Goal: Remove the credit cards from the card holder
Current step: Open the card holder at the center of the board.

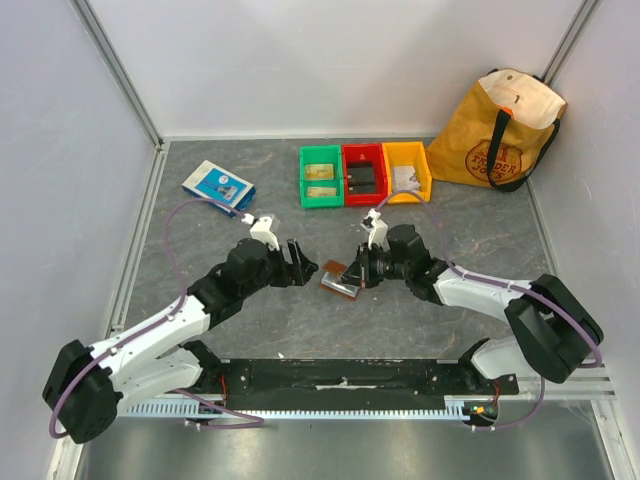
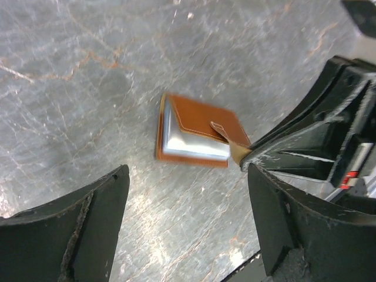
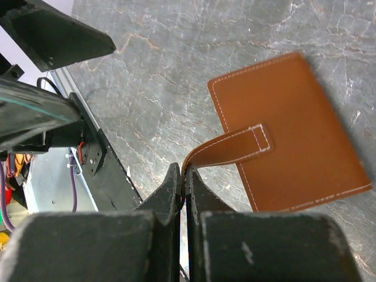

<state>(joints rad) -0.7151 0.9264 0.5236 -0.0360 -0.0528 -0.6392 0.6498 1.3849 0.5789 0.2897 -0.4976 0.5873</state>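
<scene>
Strap (image 3: 229, 147) of the card holder (image 3: 294, 106), held up off the table (image 3: 176, 70), is pinched in my clenched right gripper (image 3: 183, 176); my left gripper (image 2: 188, 176) stands released alongside and should, I judge, hold it down while I peel.

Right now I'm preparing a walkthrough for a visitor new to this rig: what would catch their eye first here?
The brown leather card holder hangs above mid-table between the two arms. The right tool is pinched shut on its strap, and the left tool gapes open beside it. Behind, a row of green, red and yellow bins stands toward the far edge, with a mustard tote bag in the far right corner.
</scene>
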